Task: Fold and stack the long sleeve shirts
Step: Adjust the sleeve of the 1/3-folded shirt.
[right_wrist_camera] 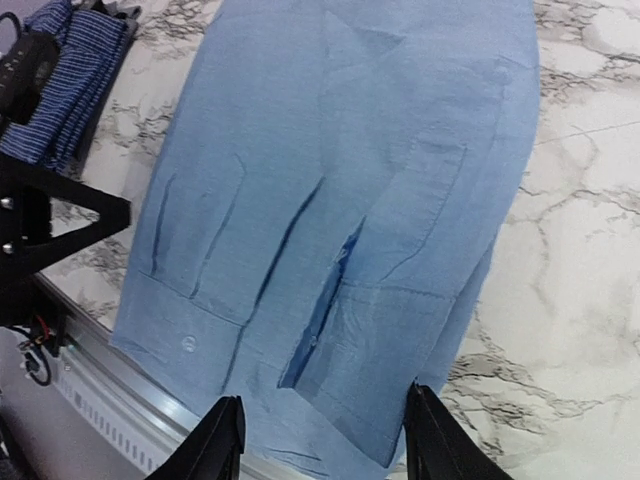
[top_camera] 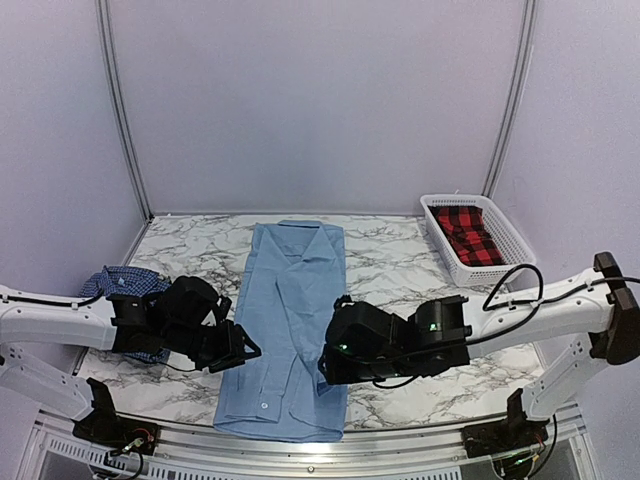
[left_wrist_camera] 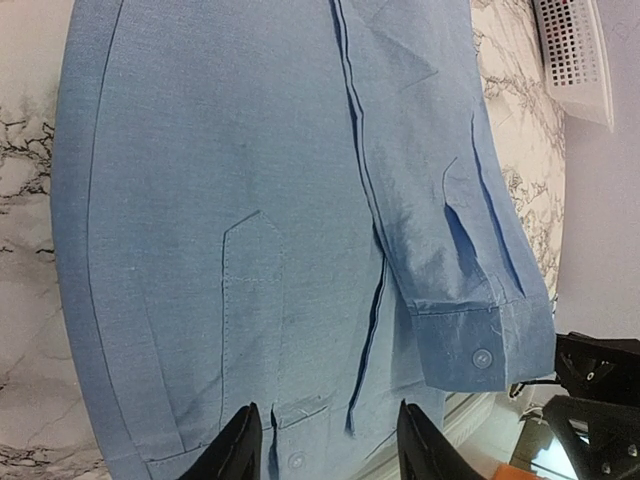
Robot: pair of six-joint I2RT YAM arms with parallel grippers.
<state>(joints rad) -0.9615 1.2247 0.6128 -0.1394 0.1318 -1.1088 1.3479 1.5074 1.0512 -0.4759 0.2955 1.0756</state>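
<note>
— Recording position first: the light blue shirt (top_camera: pixel 290 320) is lying lengthwise down the middle of the table (top_camera: pixel 400 260), collar at the far end, hem reaching the near edge, both sleeves folded in over the front. The left claw (left_wrist_camera: pixel 328 408) and the right claw (right_wrist_camera: pixel 325 395) are hovering over its lower half, one on each side, fingers standing apart and gripping nothing.

— What is threatening the fold?

— In my judgement, the hem is sitting so close to the edge that any pull toward the arms is risking cloth sliding off the table. The sleeves are lying loose, so a pinch catching only the top layer is likely to lift a cuff and spill the fold open.

— And what is escaping inspection?

— The dark checked shirt (top_camera: pixel 125 285) is lying folded at the left, well apart, partly hidden behind the left arm. The right arm is covering the light shirt's near right edge from above. Whether the hem is overhanging, I cannot tell. A red plaid cloth (top_camera: pixel 465 232) is lying in the basket (top_camera: pixel 515 237); its kind is not showing.
</note>
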